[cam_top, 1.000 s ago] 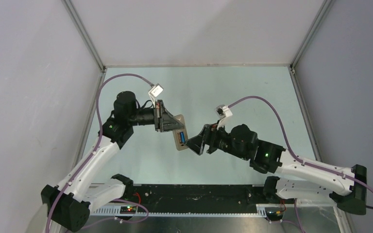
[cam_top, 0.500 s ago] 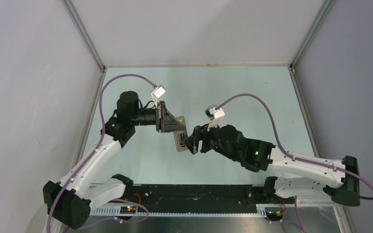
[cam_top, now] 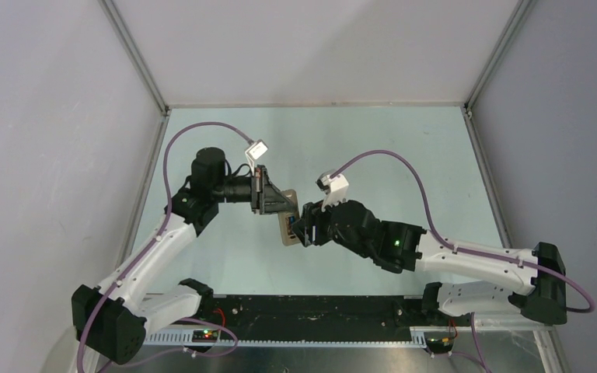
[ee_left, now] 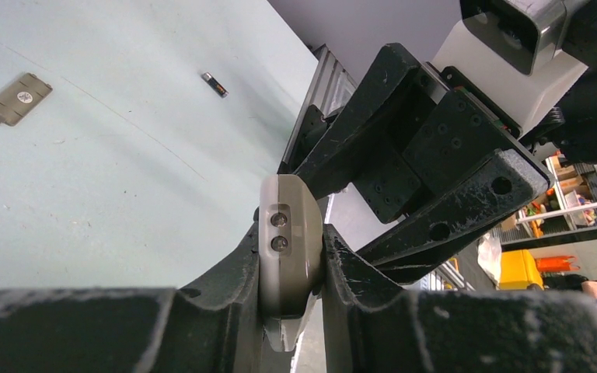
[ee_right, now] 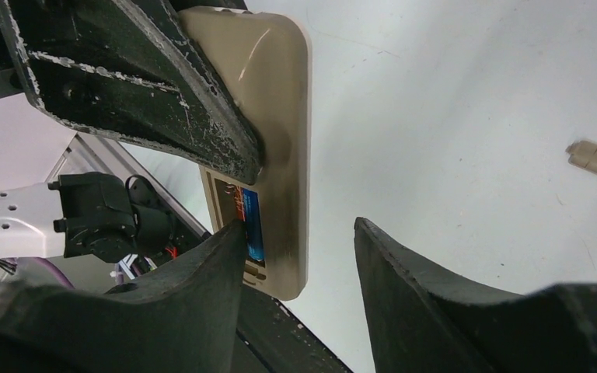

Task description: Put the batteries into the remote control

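A: Where's the remote control (ee_right: 276, 116)?
B: Mid-table, clamped in my left gripper (cam_top: 268, 200), blue battery (ee_right: 252, 221) in its slot. My right gripper (ee_right: 299, 233) straddles its near end, jaws parted, holding nothing. I'd press the battery flat, gently.

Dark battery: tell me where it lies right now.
In the left wrist view the dark battery lies loose on the table, toward the top of the frame, right of the tan cover piece.
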Robot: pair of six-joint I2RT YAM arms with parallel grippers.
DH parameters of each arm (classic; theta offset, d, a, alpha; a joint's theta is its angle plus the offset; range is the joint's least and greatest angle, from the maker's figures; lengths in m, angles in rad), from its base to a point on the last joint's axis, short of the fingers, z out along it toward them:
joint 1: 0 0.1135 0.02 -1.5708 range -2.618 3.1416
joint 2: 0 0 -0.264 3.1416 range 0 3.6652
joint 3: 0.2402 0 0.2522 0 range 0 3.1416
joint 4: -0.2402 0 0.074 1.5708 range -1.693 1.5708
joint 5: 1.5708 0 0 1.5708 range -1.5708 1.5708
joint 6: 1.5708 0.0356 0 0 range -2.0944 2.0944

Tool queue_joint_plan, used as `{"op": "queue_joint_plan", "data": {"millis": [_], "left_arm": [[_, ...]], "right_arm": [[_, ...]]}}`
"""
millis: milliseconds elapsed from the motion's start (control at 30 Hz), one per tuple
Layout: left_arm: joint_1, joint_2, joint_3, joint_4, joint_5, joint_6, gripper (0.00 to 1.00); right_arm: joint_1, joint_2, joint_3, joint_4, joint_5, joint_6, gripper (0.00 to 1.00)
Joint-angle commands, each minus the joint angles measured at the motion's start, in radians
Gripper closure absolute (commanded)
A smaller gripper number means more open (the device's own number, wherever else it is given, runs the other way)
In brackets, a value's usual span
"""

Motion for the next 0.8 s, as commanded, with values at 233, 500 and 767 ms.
{"op": "queue_joint_plan", "data": {"millis": [233,500,767], "left_arm": [[-0.004,-0.001,0.014,0.016,0.018,0.012,1.0],[-0.003,0.004,0.018,0.009,0.015,0.011,1.0],[-0.001,0.003,0.019,-0.005,-0.011,0.015,1.0]], "right_arm": [[0.005,0.042,0.06,-0.013,0.025,-0.02,0.48],[0.002,0.047,0.06,-0.024,0.015,-0.014,0.64],[-0.019,0.03,0.06,-0.034,-0.006,0.057,0.46]]}}
